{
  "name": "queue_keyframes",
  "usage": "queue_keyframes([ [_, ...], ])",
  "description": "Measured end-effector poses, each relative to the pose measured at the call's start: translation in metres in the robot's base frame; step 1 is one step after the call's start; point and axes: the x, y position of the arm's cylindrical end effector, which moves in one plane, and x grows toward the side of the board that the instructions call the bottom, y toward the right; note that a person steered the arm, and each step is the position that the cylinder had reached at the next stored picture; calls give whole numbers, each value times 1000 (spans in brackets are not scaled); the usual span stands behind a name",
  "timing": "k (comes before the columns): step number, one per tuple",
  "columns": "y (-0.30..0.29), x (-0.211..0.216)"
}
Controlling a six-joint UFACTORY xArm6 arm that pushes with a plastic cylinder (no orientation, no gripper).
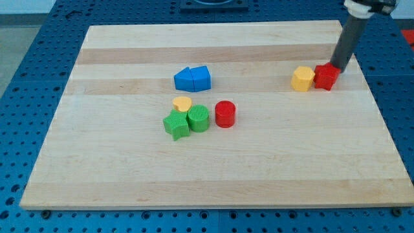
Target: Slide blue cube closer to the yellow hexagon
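The blue cube (pixel 202 77) sits left of the board's middle, toward the view's top, touching a second blue block with a pointed end (pixel 184 80) on its left. The yellow hexagon (pixel 302 79) lies far to the right, touching a red block (pixel 325 77) on its right. My tip (pixel 337 69) is at the red block's upper right edge, touching it or nearly so, far right of the blue cube. The dark rod slants up toward the view's top right.
A yellow heart (pixel 182 103), a green star (pixel 176 124), a green cylinder (pixel 198 118) and a red cylinder (pixel 225 114) cluster just below the blue blocks. The wooden board (pixel 213 175) has its right edge close to my tip.
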Motion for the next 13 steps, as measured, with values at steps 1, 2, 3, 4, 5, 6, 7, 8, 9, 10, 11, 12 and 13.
queue_keyframes([
  [1, -4, -23],
  [2, -5, -29],
  [3, -26, -41],
  [4, -90, -41],
  [5, -157, -41],
  [6, -214, -42],
  [7, -267, -42],
  [8, -312, -41],
  [9, -331, -41],
  [10, -343, -6],
  [11, -346, 5],
  [12, -341, 10],
  [13, -309, 20],
])
